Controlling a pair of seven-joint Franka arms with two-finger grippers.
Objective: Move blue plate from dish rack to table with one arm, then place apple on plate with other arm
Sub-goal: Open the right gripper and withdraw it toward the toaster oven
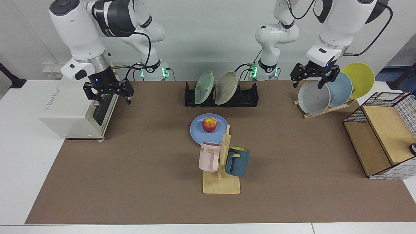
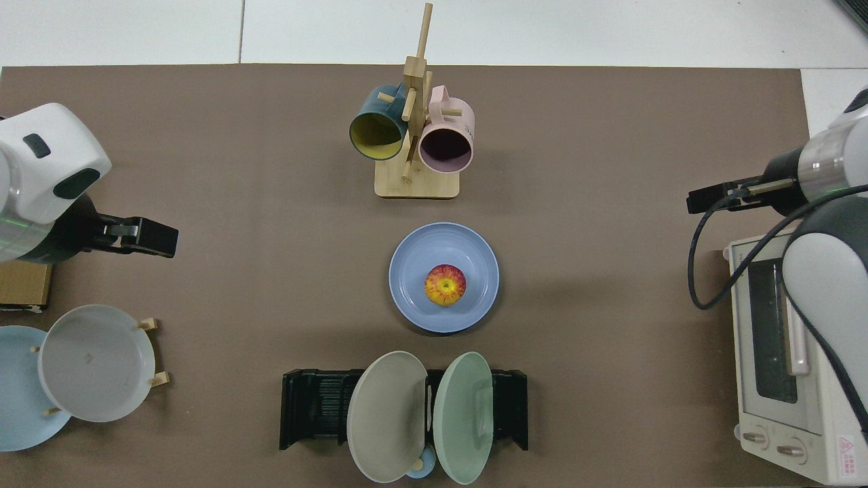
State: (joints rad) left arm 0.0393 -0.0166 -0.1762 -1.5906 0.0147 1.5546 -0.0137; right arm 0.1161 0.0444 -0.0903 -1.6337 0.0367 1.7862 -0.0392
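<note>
Your blue plate lies flat on the desk before the dish rack with the apple centred, so both claws, right and left, hang open and empty, well apart from it.

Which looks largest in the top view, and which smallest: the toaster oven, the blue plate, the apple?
1. toaster oven, though an arm partly covers it.
2. blue plate.
3. apple, resting on that plate.
</note>
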